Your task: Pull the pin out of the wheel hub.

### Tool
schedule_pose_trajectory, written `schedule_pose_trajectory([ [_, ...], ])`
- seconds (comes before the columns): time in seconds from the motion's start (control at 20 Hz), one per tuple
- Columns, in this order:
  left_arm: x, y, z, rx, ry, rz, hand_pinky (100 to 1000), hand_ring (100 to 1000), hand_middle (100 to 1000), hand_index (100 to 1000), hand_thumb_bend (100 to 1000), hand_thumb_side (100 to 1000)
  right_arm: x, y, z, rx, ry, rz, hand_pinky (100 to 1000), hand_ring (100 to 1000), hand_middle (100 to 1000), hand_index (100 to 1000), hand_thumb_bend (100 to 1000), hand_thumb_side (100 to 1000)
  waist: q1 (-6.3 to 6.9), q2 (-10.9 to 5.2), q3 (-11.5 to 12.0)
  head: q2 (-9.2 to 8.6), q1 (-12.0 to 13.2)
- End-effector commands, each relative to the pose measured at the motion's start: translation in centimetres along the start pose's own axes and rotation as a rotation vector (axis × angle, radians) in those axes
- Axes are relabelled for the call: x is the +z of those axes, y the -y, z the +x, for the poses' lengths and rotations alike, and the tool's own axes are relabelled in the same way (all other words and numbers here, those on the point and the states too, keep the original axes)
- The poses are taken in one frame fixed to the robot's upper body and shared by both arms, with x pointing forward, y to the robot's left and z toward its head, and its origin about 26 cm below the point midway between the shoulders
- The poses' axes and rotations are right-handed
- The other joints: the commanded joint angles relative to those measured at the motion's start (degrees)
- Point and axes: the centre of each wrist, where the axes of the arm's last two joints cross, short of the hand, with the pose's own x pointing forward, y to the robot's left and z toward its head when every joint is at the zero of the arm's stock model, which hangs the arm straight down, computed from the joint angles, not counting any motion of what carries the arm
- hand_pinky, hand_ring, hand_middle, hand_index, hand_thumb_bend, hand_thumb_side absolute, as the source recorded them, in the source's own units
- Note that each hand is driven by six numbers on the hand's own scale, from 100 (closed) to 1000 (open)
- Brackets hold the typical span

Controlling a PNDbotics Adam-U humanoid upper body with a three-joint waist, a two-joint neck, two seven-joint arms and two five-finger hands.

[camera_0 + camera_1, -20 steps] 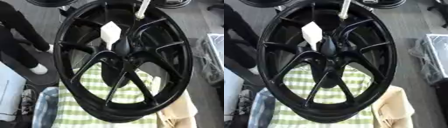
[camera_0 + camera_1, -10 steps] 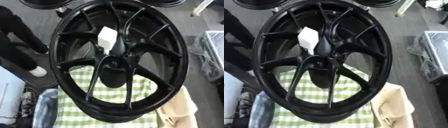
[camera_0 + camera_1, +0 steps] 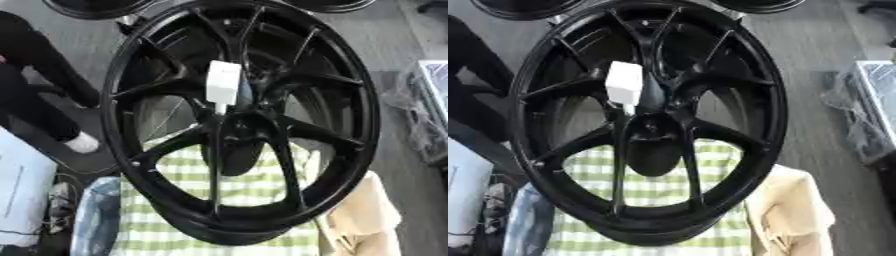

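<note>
Left eye view: one black wheel (image 3: 241,120) is stood on a checked cloth (image 3: 254,185). One white pin (image 3: 223,84) is seen at its hub. No hand is seen.

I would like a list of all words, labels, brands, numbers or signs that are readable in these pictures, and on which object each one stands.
No readable text shows in either view.
White block at the hub: plain, no print visible.
Black wheel: no brand or number visible on rim or spokes.
Green-and-white checked cloth: pattern only.
White object at the lower left: faint lines, too blurred to read.
</note>
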Motion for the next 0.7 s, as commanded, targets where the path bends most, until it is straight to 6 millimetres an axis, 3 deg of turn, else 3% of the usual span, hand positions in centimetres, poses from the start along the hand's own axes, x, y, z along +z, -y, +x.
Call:
schedule_pose_trajectory([
  [0.05, -0.2, -0.4, 0.7, -0.004, 0.025, 0.011, 745, 656, 602, 700, 146, 821, 0.4, 0.9, -0.9, 0.087, -0.045, -0.012, 941, 937, 831, 940, 365, 125, 0.04, -0.63, -0.2, 0.00, 0.2],
  [0.2, -0.2, -0.4, 0.7, -0.003, 0.024, 0.011, 746, 656, 602, 700, 147, 821, 0.6, 0.7, -1.5, 0.118, -0.076, -0.022, 964, 961, 840, 964, 394, 184, 0.15, -0.63, -0.2, -0.12, 0.3],
  [0.35, -0.2, -0.4, 0.7, -0.003, 0.024, 0.011, 746, 656, 602, 700, 147, 821, 0.6, 0.6, -1.7, 0.125, -0.093, -0.046, 962, 956, 837, 965, 387, 112, 0.19, -0.64, -0.3, -0.08, 0.4],
  [0.4, -0.2, -0.4, 0.7, -0.003, 0.024, 0.011, 746, 656, 602, 700, 147, 821, 0.6, 0.6, -1.7, 0.120, -0.096, -0.060, 955, 944, 832, 959, 360, 100, 0.19, -0.63, -0.3, -0.05, 0.4],
  [0.5, -0.2, -0.4, 0.6, -0.003, 0.023, 0.012, 746, 657, 602, 700, 147, 821, 0.5, 0.9, -1.4, 0.067, -0.102, -0.149, 906, 865, 774, 923, 100, 100, 0.19, -0.63, -0.4, 0.03, 0.4],
  [0.6, -0.2, -0.3, 0.7, -0.001, 0.025, 0.010, 746, 657, 602, 700, 147, 821, 0.1, 0.9, -0.1, -0.083, -0.096, -0.291, 888, 815, 727, 884, 100, 114, 0.21, -0.57, -0.3, 0.01, 0.4],
  [0.65, -0.2, -0.3, 0.7, 0.001, 0.025, 0.008, 746, 657, 602, 700, 146, 822, -0.1, 0.7, 0.9, -0.178, -0.075, -0.350, 882, 781, 688, 857, 100, 395, 0.25, -0.55, -0.1, 0.03, 0.3],
  [0.7, -0.2, -0.2, 0.7, 0.004, 0.026, 0.005, 746, 657, 603, 700, 146, 822, -0.4, 0.4, 2.3, -0.296, -0.034, -0.399, 883, 773, 677, 852, 100, 520, 0.29, -0.52, 0.0, 0.01, 0.1],
])
